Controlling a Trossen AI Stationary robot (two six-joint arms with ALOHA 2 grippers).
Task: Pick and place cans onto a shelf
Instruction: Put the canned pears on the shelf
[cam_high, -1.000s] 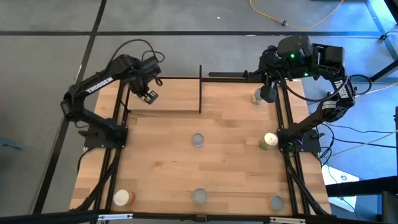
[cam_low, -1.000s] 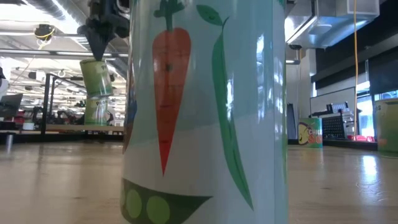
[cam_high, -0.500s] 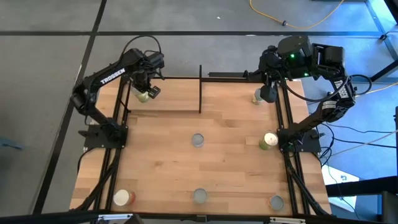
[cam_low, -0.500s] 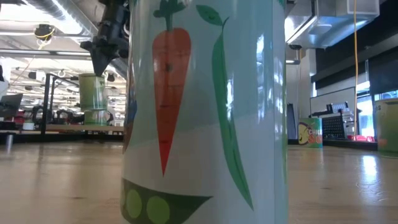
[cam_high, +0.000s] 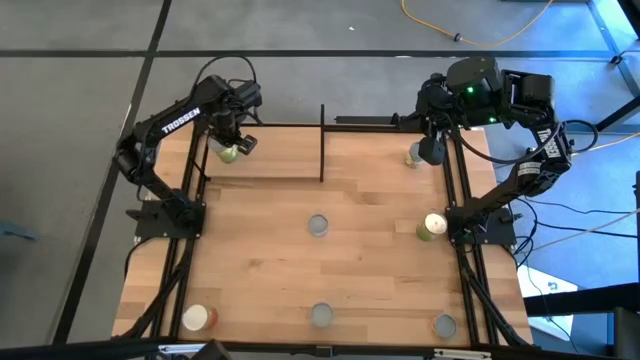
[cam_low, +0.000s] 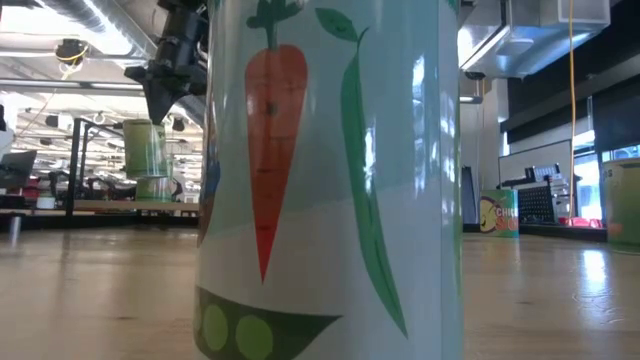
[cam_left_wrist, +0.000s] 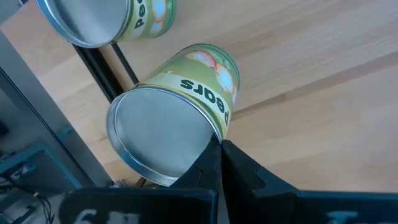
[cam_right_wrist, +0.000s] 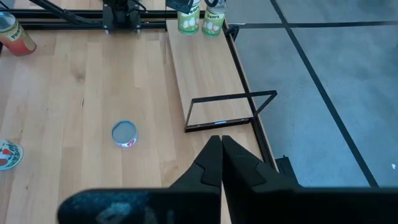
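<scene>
A green-yellow can (cam_left_wrist: 180, 106) labelled "Pears" hangs from my left gripper (cam_left_wrist: 219, 146), which is shut on it low over the left end of the shelf (cam_high: 270, 152). Beside it a second green can (cam_left_wrist: 106, 22) stands on the shelf board. In the low view my left gripper (cam_low: 160, 105) points down with the can (cam_low: 145, 150) below it. Whether the can's base touches the board, I cannot tell. My right gripper (cam_high: 432, 150) is shut on nothing, raised over the table's far right. My left gripper pinches the can's top rim (cam_left_wrist: 208, 138) between its two fingertips, on one side of the silvery lid. The fingers come from above, pointing down. The can hangs upright below them, over the shelf board next to the other can.
A large can (cam_low: 330, 180) with a carrot-and-pea label stands right in front of the low camera. Loose cans lie at mid-table (cam_high: 318, 224), at the right (cam_high: 432, 226), below my right gripper (cam_high: 415, 155) and along the near edge (cam_high: 198, 318). A black upright rod (cam_high: 322, 140) ends the shelf.
My left gripper has carried the can toward the table's far left corner and down over the shelf. The can, tilted a second ago, now hangs upright and lower beside the standing can. Most of this happened in the first half second.
</scene>
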